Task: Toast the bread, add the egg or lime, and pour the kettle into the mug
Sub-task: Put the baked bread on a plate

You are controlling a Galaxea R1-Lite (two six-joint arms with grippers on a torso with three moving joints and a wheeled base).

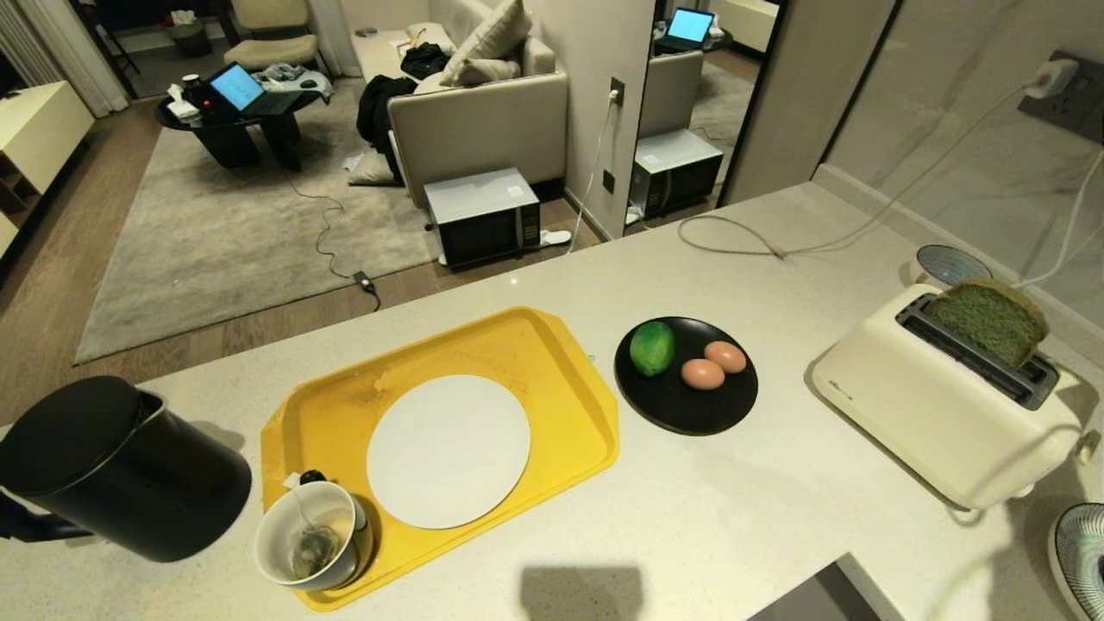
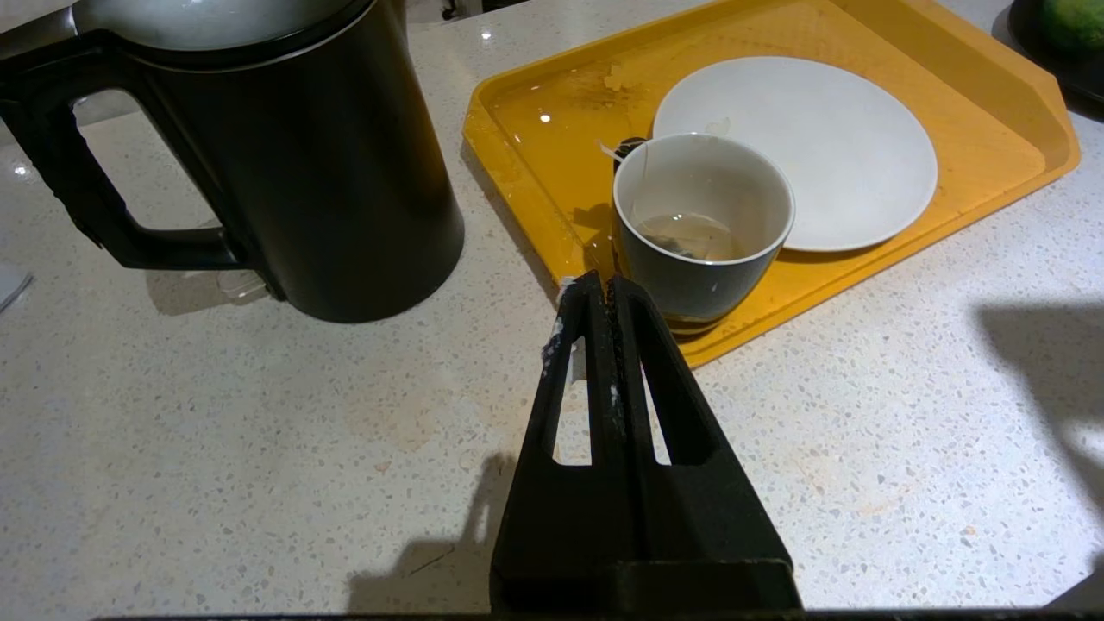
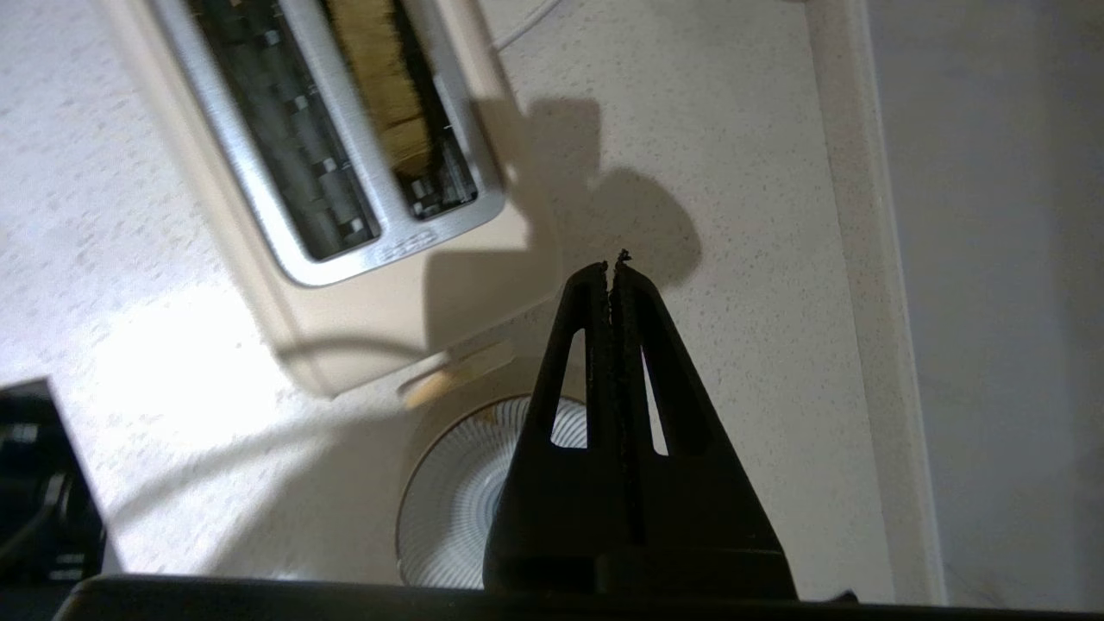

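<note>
The green bread [image 1: 987, 321] stands half out of the far slot of the cream toaster [image 1: 931, 405]. My right gripper [image 3: 612, 267] hangs shut and empty above the counter beside the toaster [image 3: 345, 310], whose slot holds the bread [image 3: 379, 78]. On the black plate [image 1: 681, 410] lie the lime [image 1: 651, 347] and two brown eggs [image 1: 703, 373]; I cannot tell which is the task's egg. The black kettle [image 1: 121, 470] stands at the left. The mug [image 1: 310, 535] holds a tea bag on the yellow tray [image 1: 569, 362]. My left gripper [image 2: 599, 280] is shut and empty, low before the mug [image 2: 703, 224] and kettle [image 2: 293, 155].
A white plate [image 1: 448, 448] lies on the tray. A ribbed round dish [image 1: 1078, 552] sits near the toaster's front end, another [image 1: 953, 263] behind it. A cable [image 1: 776, 246] runs across the counter to the wall socket. The wall stands close behind the toaster.
</note>
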